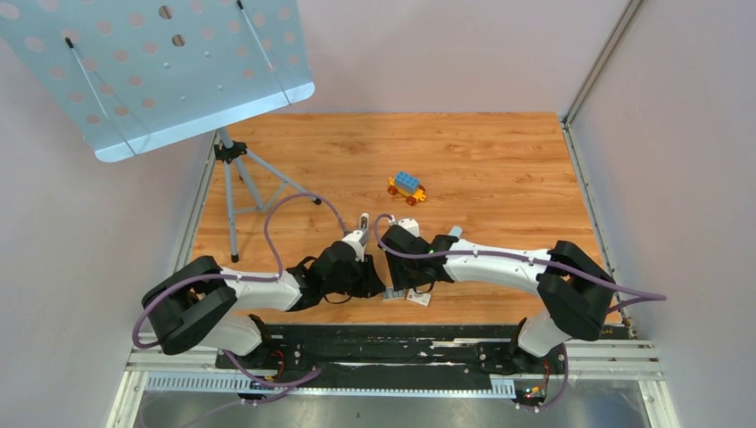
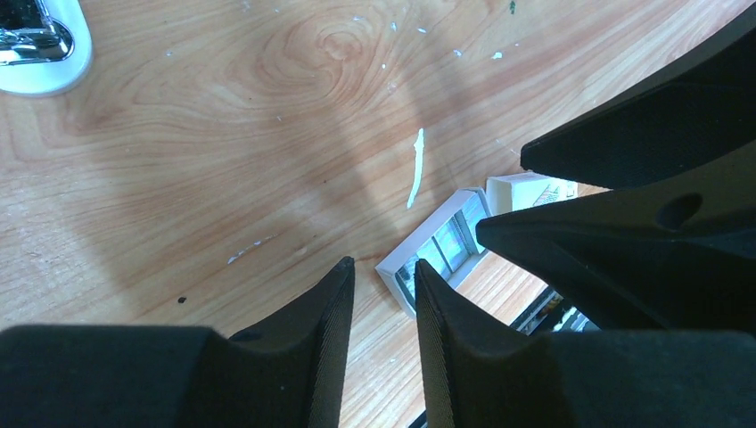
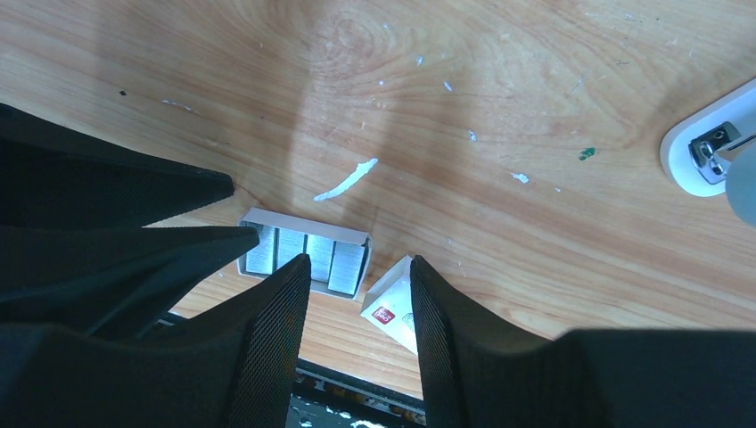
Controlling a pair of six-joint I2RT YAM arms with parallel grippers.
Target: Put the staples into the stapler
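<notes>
Pale walls close in a wooden counter (image 1: 499,169), with a perforated music stand (image 1: 152,80) on its tripod at the far left corner. The left arm (image 1: 267,285) and right arm (image 1: 499,259) fold inward and meet low over the near edge. A white stapler (image 3: 704,152) lies off to one side of them, only its end showing in the wrist views. A toy car (image 1: 406,187) sits mid-counter, well apart.

Under the arms is a small white tray (image 3: 303,223) with its printed sleeve (image 3: 392,303) just beside it. The staples (image 3: 308,254) lie in that tray as grey ribbed strips, side by side. The left hand (image 2: 383,267) is parted narrowly and grips nothing. The right hand (image 3: 358,263) is parted a little wider, also empty, poised above the tray's end.

Both hands crowd one tiny target, so a knock between fingers looks likely if both descend. A pinch could catch the tray wall instead of a strip and drag the tray along, and a strip may break apart if squeezed hard. The tray sits near the counter's front edge with the black rail just beyond — a nudge that way could tip it off. Free room lies toward the far side.
</notes>
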